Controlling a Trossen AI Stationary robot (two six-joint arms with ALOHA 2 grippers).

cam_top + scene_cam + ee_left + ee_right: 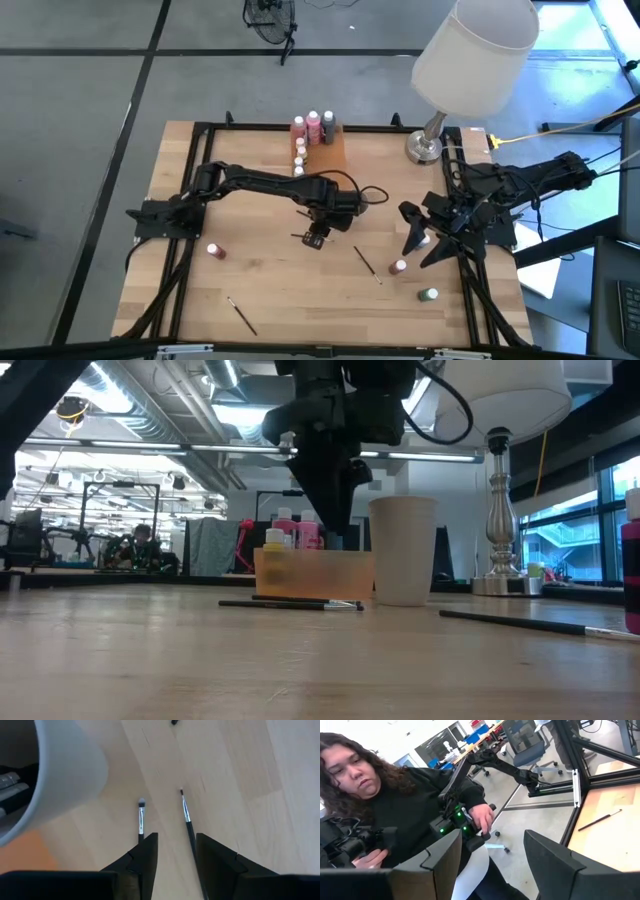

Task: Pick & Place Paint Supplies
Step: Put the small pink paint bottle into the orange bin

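Wooden table (280, 300), lab behind. Left gripper (317, 238) hovering mid-table, fingers parted, straddling brush (141, 820). Right gripper (425, 240) waiting at right edge, spread, empty. Bottles (313, 127) standing in orange tray (330, 155).

Wooden table (270, 300) — brushes (364, 261), bottles (428, 295), tray (328, 155), lamp (425, 148)

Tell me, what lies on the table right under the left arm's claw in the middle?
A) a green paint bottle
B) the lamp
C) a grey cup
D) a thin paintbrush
D: the left gripper hangs over a thin dark paintbrush, whose handle runs under one of its fingers in the left wrist view; a second paintbrush lies beside it on the wood.
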